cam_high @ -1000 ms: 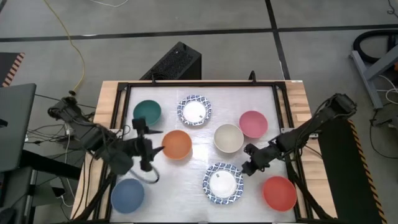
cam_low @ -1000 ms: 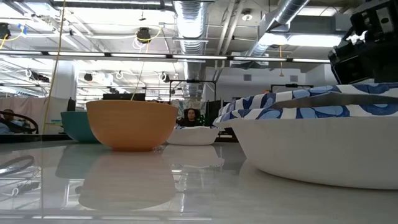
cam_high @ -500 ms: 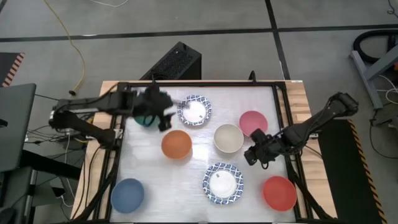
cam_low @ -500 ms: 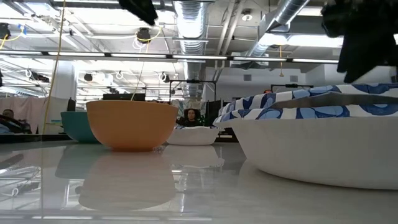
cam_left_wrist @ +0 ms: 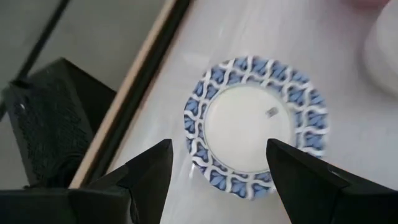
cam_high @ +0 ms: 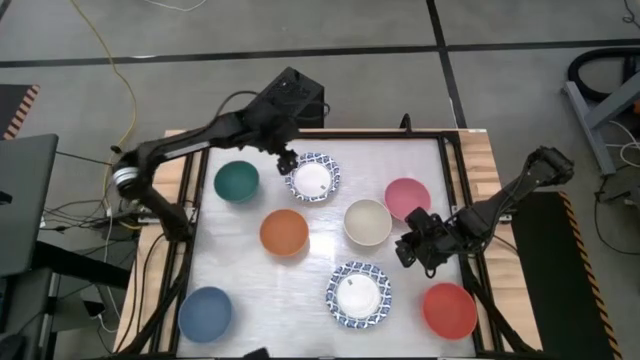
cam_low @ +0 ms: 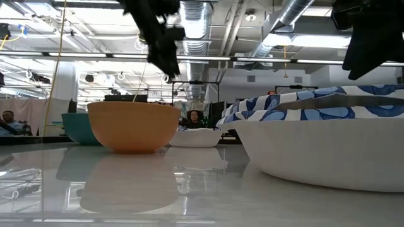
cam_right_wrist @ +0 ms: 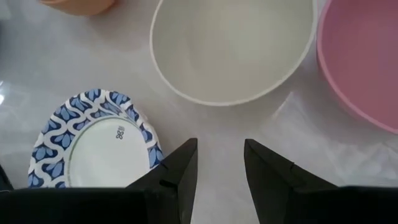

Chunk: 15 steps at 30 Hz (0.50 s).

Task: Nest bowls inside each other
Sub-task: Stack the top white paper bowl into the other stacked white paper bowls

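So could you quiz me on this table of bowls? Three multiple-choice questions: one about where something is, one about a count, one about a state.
1. The left gripper hovers over which bowl?
A. red bowl
B. far blue-rimmed bowl
C. blue bowl

2. How many blue-rimmed bowls are in the high view?
A. two
B. four
C. none

3. What is the right gripper doing?
A. gripping the pink bowl
B. open, holding nothing
C. clamped on a spoon

Answers:
1 B: the left wrist view looks down onto the far blue-rimmed bowl.
2 A: that one and the near blue-rimmed bowl.
3 B: bare table shows between its fingers.

No text, label, brand, number or sign can be read anywhere except a small printed mark, like "88", in the near blue-rimmed bowl
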Available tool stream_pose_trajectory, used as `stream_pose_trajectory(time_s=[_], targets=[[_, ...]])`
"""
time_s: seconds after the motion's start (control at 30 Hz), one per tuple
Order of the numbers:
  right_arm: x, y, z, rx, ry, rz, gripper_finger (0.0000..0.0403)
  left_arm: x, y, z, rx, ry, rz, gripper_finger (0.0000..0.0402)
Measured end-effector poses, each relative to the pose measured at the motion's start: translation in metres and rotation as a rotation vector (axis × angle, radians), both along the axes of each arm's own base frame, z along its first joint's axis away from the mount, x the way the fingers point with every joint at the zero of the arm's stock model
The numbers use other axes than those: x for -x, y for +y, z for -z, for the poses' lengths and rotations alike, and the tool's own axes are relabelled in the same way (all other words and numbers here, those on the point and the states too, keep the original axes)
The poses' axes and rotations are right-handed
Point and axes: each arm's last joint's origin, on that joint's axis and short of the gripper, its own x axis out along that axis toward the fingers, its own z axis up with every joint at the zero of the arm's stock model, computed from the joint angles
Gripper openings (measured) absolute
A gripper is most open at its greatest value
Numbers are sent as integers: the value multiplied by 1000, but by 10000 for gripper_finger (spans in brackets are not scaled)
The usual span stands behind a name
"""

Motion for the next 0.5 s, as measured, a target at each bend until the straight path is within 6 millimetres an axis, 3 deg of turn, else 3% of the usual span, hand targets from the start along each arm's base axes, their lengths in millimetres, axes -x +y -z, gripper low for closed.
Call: stream_pose_trajectory(time_s=[0.23, 0.5], targets=[[2, 3, -1, 46, -18, -22, 152, -18, 29, 53, 48, 149, -25, 249], [2, 3, 0, 50, -20, -25, 152, -22, 52, 70, 97, 80, -44, 249]])
